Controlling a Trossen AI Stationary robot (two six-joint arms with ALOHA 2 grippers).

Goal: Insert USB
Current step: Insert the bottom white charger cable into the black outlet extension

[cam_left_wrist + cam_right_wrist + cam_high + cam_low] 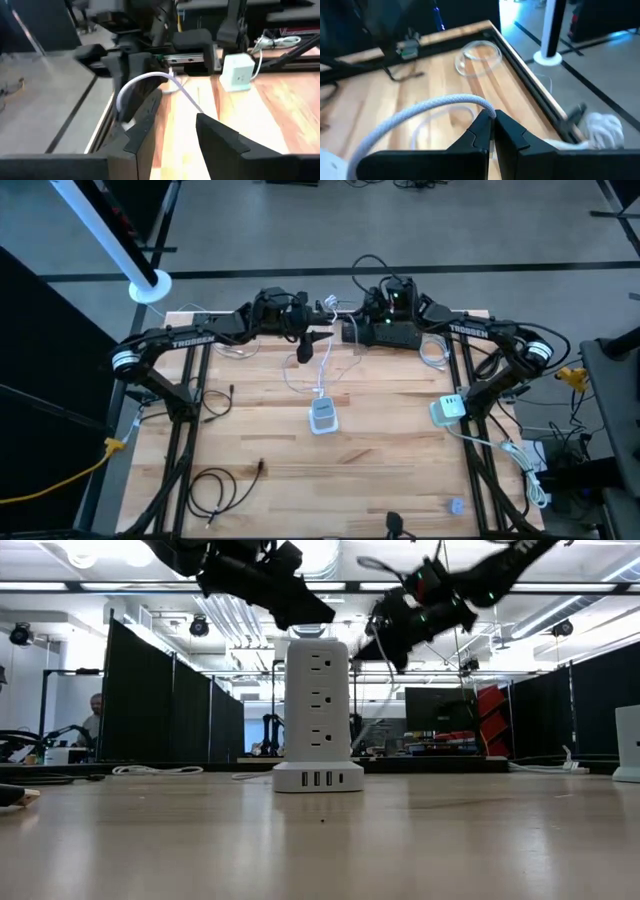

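- The left gripper [318,337] is up in the air over the far middle of the wooden table [260,430]. It points toward the right gripper [345,330], and the two are very close.
- In the left wrist view, the left gripper [177,117] has its two dark fingers [145,120] apart. It is released and grips nothing. A white cable [150,82] curves in front of it, by one finger.
- In the right wrist view, the right gripper [492,122] is clenched on the white cable [427,112]. Its two fingertips [481,125] pinch the cable where it ends between them. I cannot see the plug itself.
- In the top view, the white cable [326,365] runs from the grippers down the table to the white power tower [322,416].
- The power tower stands upright near the middle of the table. In the low view, the power tower [318,715] shows three wall sockets up its side and a row of small USB slots [318,779] in its base.
- Both grippers are high above the power tower and do not touch it.
- A second white power block [449,409] sits at the right side of the table, by the right arm.
- A black cable [215,485] lies loose near the front left of the table.
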